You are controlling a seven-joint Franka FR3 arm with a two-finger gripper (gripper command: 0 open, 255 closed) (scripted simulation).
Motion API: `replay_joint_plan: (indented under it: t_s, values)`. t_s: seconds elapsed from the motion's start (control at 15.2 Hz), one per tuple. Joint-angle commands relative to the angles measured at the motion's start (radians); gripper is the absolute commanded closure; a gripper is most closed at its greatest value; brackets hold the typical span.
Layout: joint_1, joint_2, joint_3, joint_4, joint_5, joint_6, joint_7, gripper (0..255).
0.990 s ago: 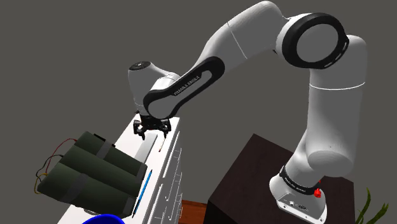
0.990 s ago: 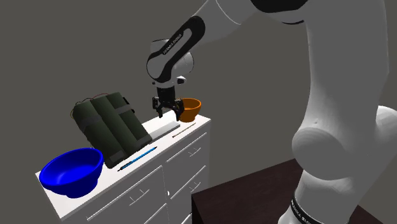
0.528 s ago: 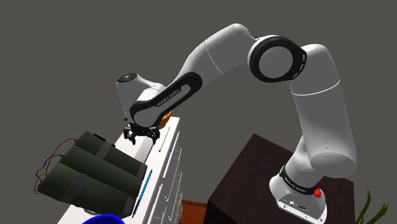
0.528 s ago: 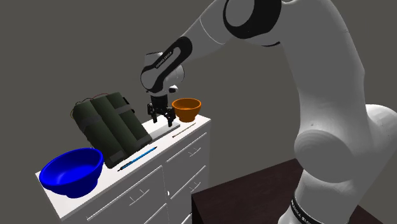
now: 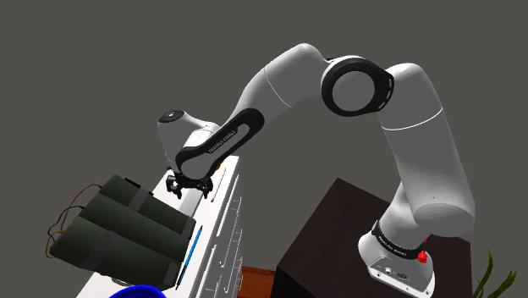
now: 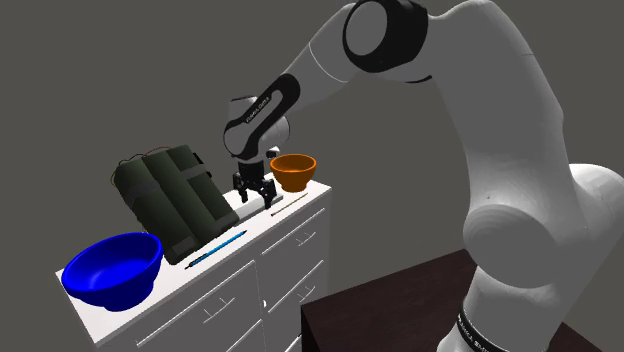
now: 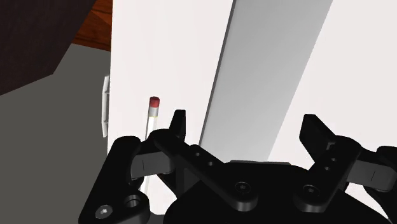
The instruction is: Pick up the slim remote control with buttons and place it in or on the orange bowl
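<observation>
On the white worktop (image 6: 262, 224), a blue bowl (image 6: 112, 268) sits at the end toward the second exterior view's left. Next come a dark green bundle (image 6: 172, 200) and, by the front edge, a blue pen (image 6: 218, 246). Mid-worktop, the claw (image 7: 247, 127) stands open astride the pale grey remote (image 7: 267, 70), with a gap on either side. A pencil (image 7: 153, 111) lies alongside. The orange bowl (image 6: 293, 171) sits at the right end.

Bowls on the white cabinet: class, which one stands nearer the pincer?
The orange bowl, close beside the pincer at one end of the cabinet top. The blue bowl sits at the opposite end, past the dark bundle of cylinders.
</observation>
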Motion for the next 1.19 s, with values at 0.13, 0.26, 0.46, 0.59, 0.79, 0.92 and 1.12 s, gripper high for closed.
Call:
replay_joint_plan:
  t_s: [0.13, 0.26, 0.46, 0.59, 0.79, 0.92, 1.12]
  values:
    - [0.000, 0.002, -0.001, -0.002, -0.001, 0.004, 0.001, 0]
    - [0.000, 0.002, -0.001, -0.002, -0.001, 0.004, 0.001, 0]
    - [0.000, 0.002, -0.001, -0.002, -0.001, 0.004, 0.001, 255]
    - [0.000, 0.001, -0.001, -0.002, -0.001, 0.004, 0.001, 255]
    - [0.000, 0.001, -0.001, -0.002, -0.001, 0.004, 0.001, 255]
    - [0.000, 0.002, -0.001, -0.002, -0.001, 0.004, 0.001, 255]
    - [-0.003, -0.017, 0.004, -0.004, 0.005, -0.012, -0.003, 255]
